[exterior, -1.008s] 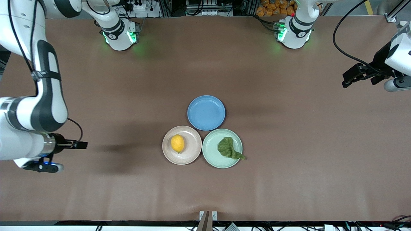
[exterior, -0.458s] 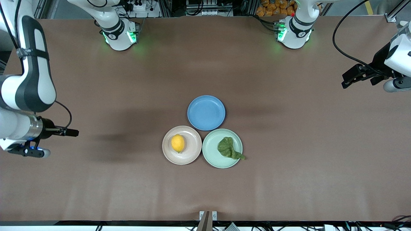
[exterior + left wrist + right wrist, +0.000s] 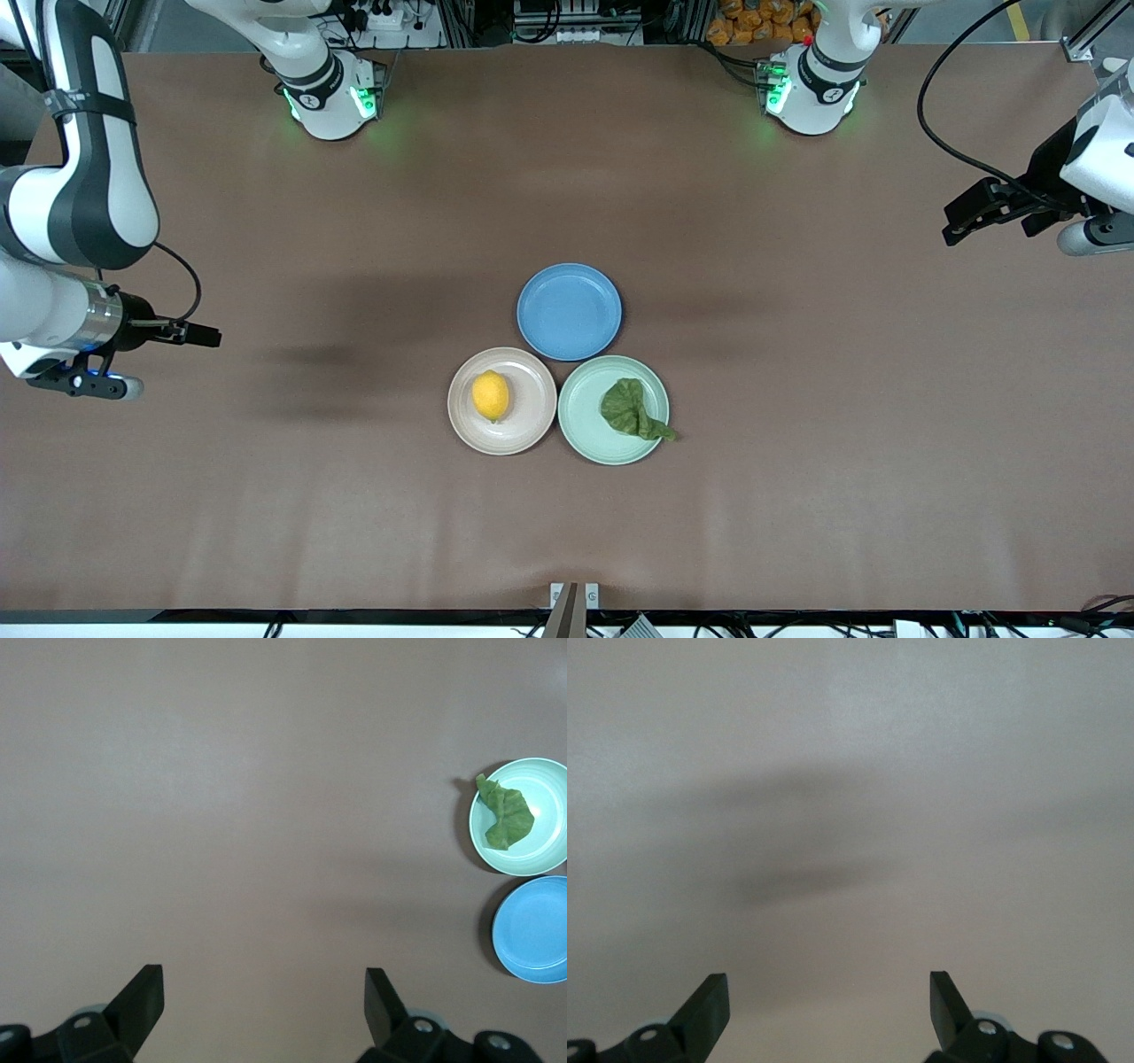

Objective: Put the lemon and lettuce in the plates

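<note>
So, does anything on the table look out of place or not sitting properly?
Only one small thing: the lettuce lies in the mint green plate, but its pointed tail hangs over the rim. The lemon sits fully inside the beige-pink plate. The blue plate holds nothing.

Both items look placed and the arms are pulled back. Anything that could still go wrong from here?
1. The lettuce lies in the mint green plate, but its pointed tail overhangs the rim; a bump could drag it out.
2. The lemon sits loose in the beige-pink plate and might roll if jolted.
3. All three plates sit close together, the blue plate included, so nudging one may shift the others.

The left pincer and right pincer are open over bare table.
</note>
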{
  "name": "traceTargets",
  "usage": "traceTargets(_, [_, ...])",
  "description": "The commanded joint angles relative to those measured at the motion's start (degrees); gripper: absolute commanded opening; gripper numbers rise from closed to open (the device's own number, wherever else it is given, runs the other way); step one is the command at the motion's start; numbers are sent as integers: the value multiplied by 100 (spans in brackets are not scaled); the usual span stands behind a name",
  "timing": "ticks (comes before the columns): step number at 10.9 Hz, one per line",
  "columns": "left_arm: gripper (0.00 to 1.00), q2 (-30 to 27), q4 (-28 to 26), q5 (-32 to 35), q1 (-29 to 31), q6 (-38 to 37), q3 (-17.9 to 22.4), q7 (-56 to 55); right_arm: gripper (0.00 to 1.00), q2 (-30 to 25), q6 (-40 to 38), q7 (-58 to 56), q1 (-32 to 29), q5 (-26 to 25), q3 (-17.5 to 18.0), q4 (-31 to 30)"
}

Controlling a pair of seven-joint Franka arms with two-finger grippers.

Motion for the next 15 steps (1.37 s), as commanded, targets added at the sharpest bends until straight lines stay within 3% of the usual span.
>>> traceTargets(1, [100,-41,-55,-77,39,83,3,176,100,-726,899,50,-52,-89,74,-1264])
traceTargets(5, [100,-41,-55,-77,30,92,3,176,100,-1061,1314,50,-44,-71,82,-1882])
traceTargets(11, [100,-32,-56,-77,39,100,3,176,100,-1826,2263,50,-35,-71,82,-3341])
traceTargets(15, [100,-32,-55,-77,39,136,3,176,100,-1871,2020,50,-52,-71,82,-3256])
